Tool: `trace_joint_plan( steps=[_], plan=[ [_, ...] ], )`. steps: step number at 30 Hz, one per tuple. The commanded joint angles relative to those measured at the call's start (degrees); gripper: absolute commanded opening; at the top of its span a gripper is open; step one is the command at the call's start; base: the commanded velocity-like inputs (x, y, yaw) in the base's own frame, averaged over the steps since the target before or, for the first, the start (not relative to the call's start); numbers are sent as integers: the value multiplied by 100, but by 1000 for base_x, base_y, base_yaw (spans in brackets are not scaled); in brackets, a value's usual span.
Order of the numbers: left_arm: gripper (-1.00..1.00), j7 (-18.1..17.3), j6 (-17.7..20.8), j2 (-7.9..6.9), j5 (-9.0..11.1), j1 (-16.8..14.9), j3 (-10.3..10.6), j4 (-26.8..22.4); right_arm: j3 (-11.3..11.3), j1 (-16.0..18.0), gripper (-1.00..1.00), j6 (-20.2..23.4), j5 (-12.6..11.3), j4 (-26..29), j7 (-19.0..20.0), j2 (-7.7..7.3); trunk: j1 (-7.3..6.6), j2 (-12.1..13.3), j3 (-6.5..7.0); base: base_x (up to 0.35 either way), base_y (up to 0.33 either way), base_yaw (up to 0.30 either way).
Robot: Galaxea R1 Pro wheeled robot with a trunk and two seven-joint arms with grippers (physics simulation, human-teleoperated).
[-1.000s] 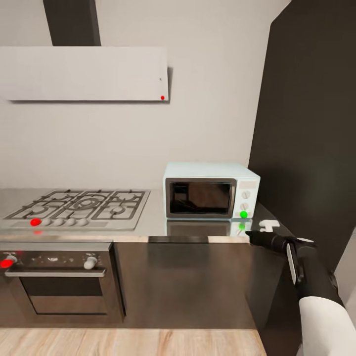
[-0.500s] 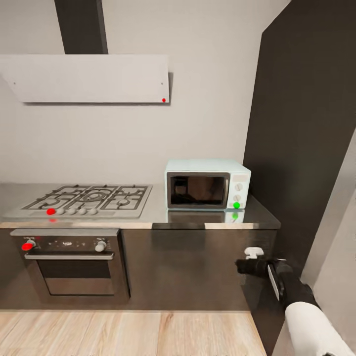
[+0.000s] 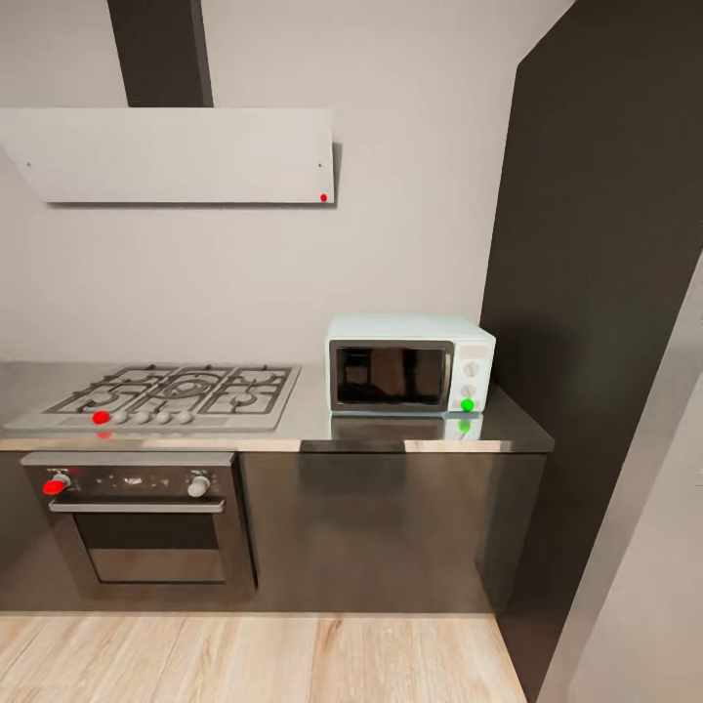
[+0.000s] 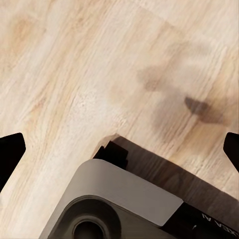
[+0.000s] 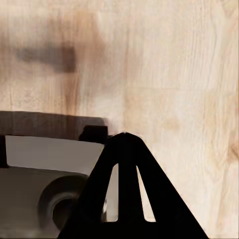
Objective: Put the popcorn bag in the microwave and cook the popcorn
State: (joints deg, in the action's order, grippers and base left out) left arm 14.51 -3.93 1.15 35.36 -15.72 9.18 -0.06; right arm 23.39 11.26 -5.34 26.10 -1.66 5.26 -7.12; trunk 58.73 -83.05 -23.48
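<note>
A: Head view, read left to right: steel gas hob with dark grates [image 3: 166,392], set into the long grey, faintly reflective countertop [image 3: 312,422]; below it a steel built-in oven with a bar handle [image 3: 137,517]; then the small mint-blue microwave with a dark glass door and white two-knob panel [image 3: 410,363], standing on the countertop beside a tall dark cabinet panel [image 3: 605,293]. Its door is closed and a green marker sits at the panel's lower corner.

B: Which step is in hand?

A: By judgement, either the heating stage or a pause before it. No bag lies on the visible worktop, and whether the bag is behind the dark glass cannot be told. If it is not, the next move calls for finding it and opening the door; if it is, for waiting out the heating.

B: And the wrist views?

A: They add what the head view lacks. Left wrist view: pale wood-plank floor [image 4: 99,74] and part of the robot's grey base [image 4: 119,199], with the left gripper [image 4: 119,149] spread wide, dark fingertips [image 4: 10,152] at opposite edges, holding nothing. Right wrist view: the same floor, and the right gripper [image 5: 124,142] with its dark fingers brought together to a point, nothing between them.
</note>
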Motion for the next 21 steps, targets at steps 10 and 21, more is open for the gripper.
trace_joint_plan(
  steps=[10, 21],
  plan=[
    [100, 17, 464, 1, -17, 27, 63, 6, 120, -352, -100, -279, -118, -19, -5, 100, 0, -3, -6, 0, 0, 0],
    [100, 38, 249, -129, 16, 69, 66, 5, 226, -353, -100, -278, -131, -18, 2, 104, 0, -3, 18, 0, 0, 35]
  ],
)
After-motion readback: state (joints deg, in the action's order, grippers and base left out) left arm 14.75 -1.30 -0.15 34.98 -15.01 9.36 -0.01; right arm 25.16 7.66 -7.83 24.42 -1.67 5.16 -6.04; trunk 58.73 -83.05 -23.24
